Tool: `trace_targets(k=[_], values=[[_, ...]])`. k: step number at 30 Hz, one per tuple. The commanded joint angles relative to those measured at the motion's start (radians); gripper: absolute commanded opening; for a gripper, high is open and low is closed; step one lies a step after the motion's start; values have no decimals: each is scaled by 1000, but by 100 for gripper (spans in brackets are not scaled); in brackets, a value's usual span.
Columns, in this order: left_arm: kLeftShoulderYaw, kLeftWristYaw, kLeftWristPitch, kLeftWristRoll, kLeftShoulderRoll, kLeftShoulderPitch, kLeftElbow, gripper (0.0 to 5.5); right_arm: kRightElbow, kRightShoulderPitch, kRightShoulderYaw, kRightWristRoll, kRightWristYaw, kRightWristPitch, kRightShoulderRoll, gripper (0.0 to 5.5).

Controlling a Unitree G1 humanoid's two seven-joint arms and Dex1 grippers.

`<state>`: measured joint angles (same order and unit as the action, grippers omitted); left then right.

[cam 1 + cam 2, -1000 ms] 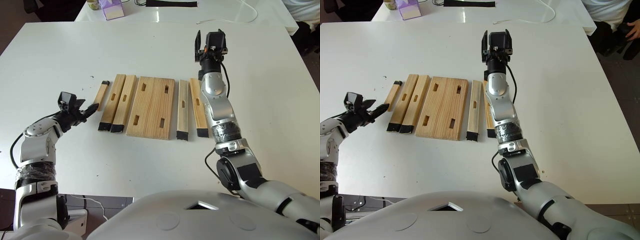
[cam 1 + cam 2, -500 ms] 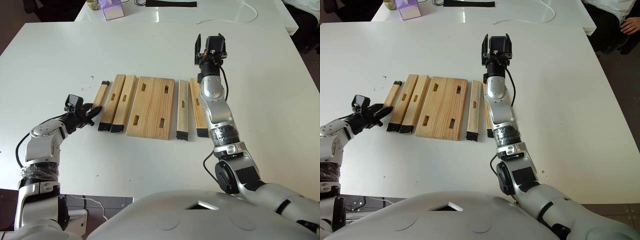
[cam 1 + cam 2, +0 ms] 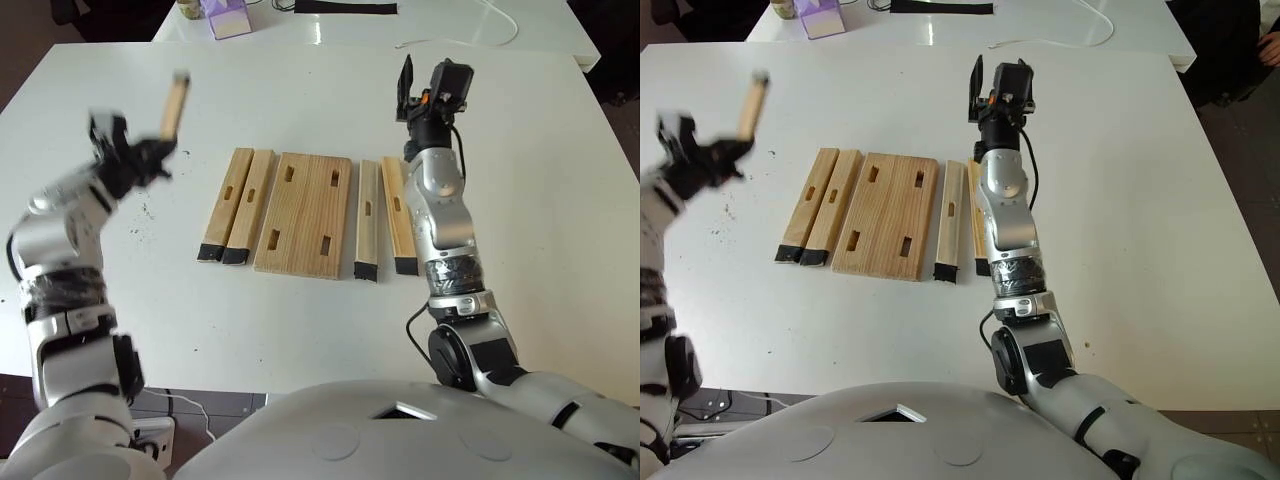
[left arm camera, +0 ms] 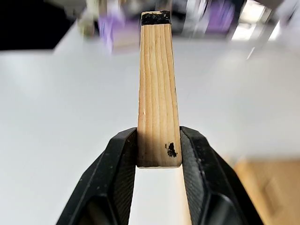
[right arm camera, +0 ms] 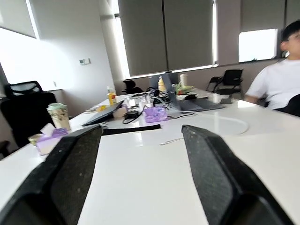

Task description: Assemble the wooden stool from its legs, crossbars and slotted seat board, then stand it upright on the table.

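Note:
The slotted seat board [image 3: 303, 213] lies flat at the table's middle. Two legs with black tips [image 3: 237, 204] lie side by side on its left, two more [image 3: 381, 215] on its right. My left gripper [image 3: 152, 152] is raised above the table's left side, shut on a short wooden crossbar [image 3: 175, 105] that points up and away; the left wrist view has the crossbar [image 4: 158, 89] clamped between both fingers [image 4: 123, 154]. My right gripper [image 3: 415, 88] hangs open, pointing up and away, above the table beyond the right legs, its fingers [image 5: 75, 178] spread with nothing between.
The white table [image 3: 560, 200] has free room at right and front. A purple box [image 3: 228, 17] and a jar [image 3: 188, 9] stand on a second table behind, with a black strip [image 3: 345, 7] and a white cable [image 3: 470, 38].
My left gripper closed on the short crossbar that lay left of the legs and lifted it up and away from the table. The right arm shifted slightly right.

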<state>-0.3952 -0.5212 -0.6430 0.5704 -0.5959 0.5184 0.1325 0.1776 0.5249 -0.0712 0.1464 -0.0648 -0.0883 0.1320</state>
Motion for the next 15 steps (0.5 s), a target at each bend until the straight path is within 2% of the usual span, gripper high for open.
trace_targets(k=[1, 3, 6, 9, 15], values=[[22, 22, -48, 149, 129, 107, -155, 130, 7, 179, -90, 266, 267, -189, -110, 312], [21, 39, -38, 170, 159, 128, -143, 130, 63, 259, -134, 361, 340, -291, -158, 312], [33, 34, -36, 214, 215, 155, -152, 130, 88, 315, -122, 364, 446, -333, -260, 312], [73, -19, -30, 259, 260, 156, -194, 130, 100, 371, -90, 328, 560, -308, -357, 312], [199, -205, -2, 253, 274, 107, -210, 130, 121, 456, -42, 394, 836, -459, -502, 312]])
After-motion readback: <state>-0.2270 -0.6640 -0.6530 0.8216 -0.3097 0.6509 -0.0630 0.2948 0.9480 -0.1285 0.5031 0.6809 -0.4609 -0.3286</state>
